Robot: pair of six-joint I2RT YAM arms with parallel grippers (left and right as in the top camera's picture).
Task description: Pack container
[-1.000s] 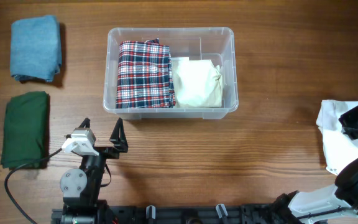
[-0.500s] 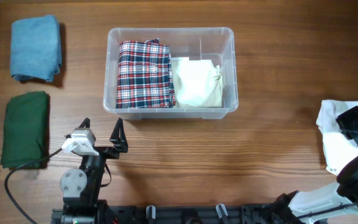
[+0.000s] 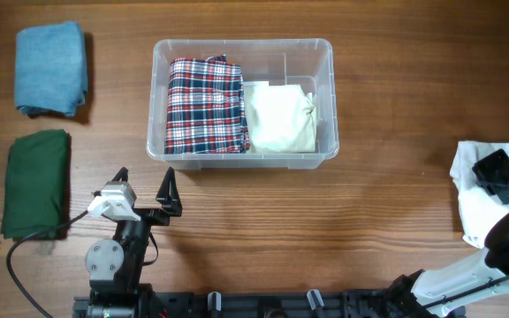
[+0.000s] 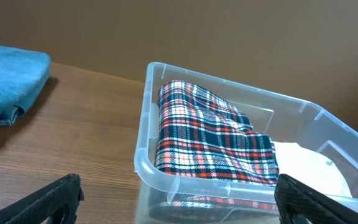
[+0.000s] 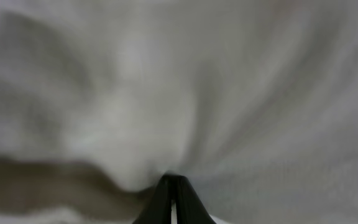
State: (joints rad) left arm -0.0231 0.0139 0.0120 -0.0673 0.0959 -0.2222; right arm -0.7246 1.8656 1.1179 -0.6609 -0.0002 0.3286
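Container (image 3: 241, 41) holding plaid cloth (image 3: 203, 104) and cream cloth (image 3: 279, 117); blue cloth (image 3: 51, 69) and green cloth (image 3: 37, 181) close together; left gripper (image 3: 144, 177) gapes empty, right gripper (image 5: 171, 190) pinches white cloth (image 3: 475, 208).

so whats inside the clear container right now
The container holds two folded cloths side by side: a plaid cloth on the left and a cream cloth on the right. Whatever lies beneath them is covered.
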